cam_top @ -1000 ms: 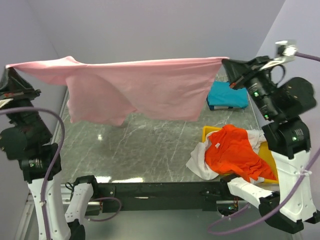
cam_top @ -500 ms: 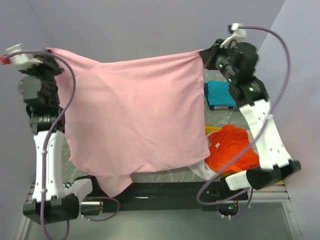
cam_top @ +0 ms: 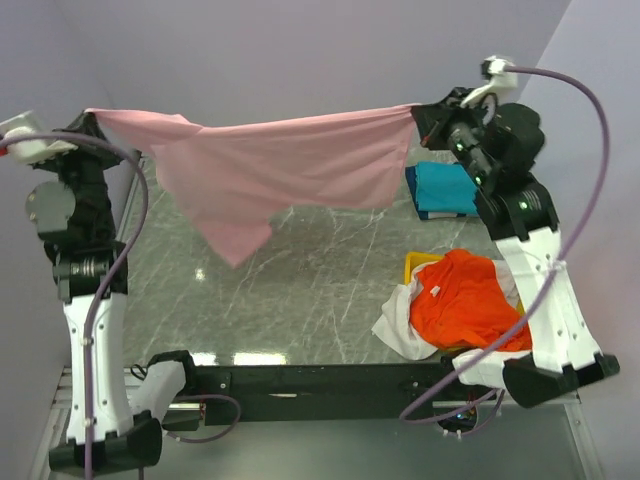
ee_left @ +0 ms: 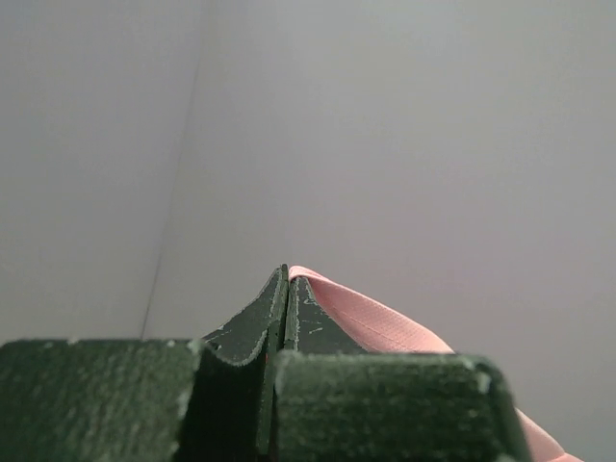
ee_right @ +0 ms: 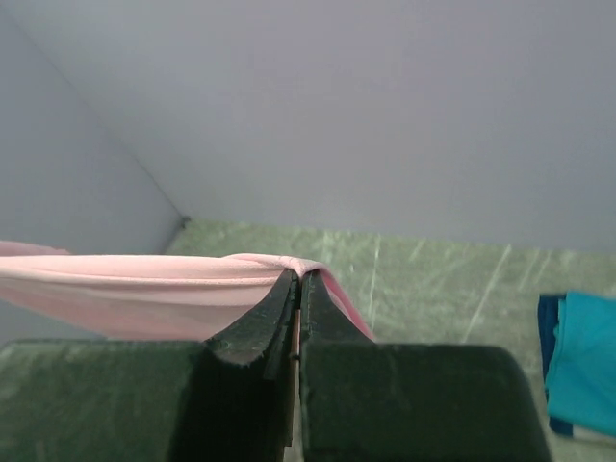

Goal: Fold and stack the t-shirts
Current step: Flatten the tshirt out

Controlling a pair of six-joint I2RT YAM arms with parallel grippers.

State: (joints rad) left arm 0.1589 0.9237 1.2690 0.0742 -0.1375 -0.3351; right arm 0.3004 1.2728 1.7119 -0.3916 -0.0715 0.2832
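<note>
Left gripper (cam_top: 92, 113) and right gripper (cam_top: 417, 112) clamp the unfolded pink shirt (cam_top: 290, 165) across the upper frame; the teal shirt (cam_top: 452, 190) looks folded, stacked on a folded navy one.

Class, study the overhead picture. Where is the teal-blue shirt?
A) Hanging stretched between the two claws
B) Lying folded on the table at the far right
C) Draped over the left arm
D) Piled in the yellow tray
B: the teal-blue shirt lies folded on the table at the far right, while the pink shirt is the one stretched between the left claw and the right claw.
</note>
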